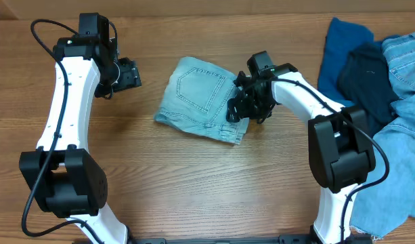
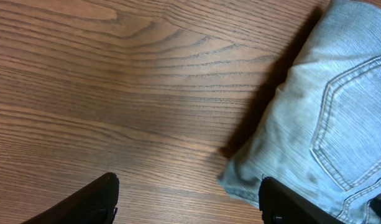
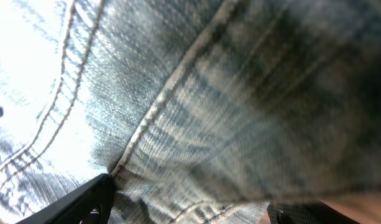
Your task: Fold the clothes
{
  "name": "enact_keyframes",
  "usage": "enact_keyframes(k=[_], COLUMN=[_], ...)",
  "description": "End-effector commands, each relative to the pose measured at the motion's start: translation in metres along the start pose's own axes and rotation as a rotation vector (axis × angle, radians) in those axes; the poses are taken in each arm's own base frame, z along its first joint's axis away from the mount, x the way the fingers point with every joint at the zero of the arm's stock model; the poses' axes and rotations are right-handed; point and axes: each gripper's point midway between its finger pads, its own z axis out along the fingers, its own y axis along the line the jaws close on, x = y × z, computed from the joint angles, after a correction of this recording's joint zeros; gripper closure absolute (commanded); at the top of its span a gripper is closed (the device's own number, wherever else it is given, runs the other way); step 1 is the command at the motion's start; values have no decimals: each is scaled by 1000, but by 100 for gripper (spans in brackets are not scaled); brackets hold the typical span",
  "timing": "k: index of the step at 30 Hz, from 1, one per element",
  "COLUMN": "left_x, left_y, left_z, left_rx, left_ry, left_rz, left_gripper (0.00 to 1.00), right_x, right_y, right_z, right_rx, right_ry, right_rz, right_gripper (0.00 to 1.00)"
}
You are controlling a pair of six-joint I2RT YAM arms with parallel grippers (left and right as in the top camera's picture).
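Observation:
The pale light-wash denim jeans [image 1: 197, 98] lie folded into a small rectangle at the table's middle, a stitched back pocket facing up. My right gripper [image 1: 241, 108] is down on their right edge. In the right wrist view its fingers [image 3: 187, 208] are spread wide, and denim [image 3: 209, 93] fills the space between them. My left gripper [image 1: 129, 74] hovers left of the jeans, open and empty. In the left wrist view it [image 2: 187, 205] is over bare wood, with the jeans' left edge [image 2: 327, 112] beside its right finger.
A pile of other clothes sits at the right edge: a royal blue garment [image 1: 342, 47], a dark navy one [image 1: 366, 78] and light denim [image 1: 403, 115]. The wooden table [image 1: 193, 183] shows around the jeans.

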Motion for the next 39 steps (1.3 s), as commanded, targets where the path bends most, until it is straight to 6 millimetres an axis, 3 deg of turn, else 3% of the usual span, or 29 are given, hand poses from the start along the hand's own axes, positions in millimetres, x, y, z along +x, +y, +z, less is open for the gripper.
enact_keyframes(k=[1,5,7,12,15,18,19,21,25,27,32,34,36,39], left_x=[-7,-7,-7,-6,1,9,12,18,37,58,130,164,181,180], left_y=[-3,-3,-3,-3,-21,-48,-59,-75,-99,-103,-79,-60,-47,-43], left_z=[-17,-17,-17,-17,-17,-11,-6,3,32,55,109,132,143,141], left_rx=[7,6,6,5,99,169,175,187,204,192,113,74,32,9], left_ry=[-49,-49,-48,-45,-9,6,1,0,20,60,260,363,416,417], left_rz=[25,25,25,24,36,127,156,196,253,278,279,265,258,260], left_gripper=[25,25,25,19,21,36,52,96,96,96,95,96,96,96], right_x=[2,-5,-8,9,14,14,15,16,16,16,17,17,19,20], right_y=[18,19,15,-19,-21,-17,-16,-15,-15,-15,-15,-15,-15,-15], right_z=[9,10,10,9,9,10,10,11,11,11,11,11,11,11], right_rx=[-84,-86,-65,136,151,151,151,152,152,152,153,153,155,154], right_ry=[15,-10,-23,17,36,39,40,44,46,46,49,50,56,62], right_rz=[58,167,209,239,240,229,228,226,225,226,226,223,221,203], right_gripper=[26,81,95,96,96,96,96,95,95,95,95,95,95,95])
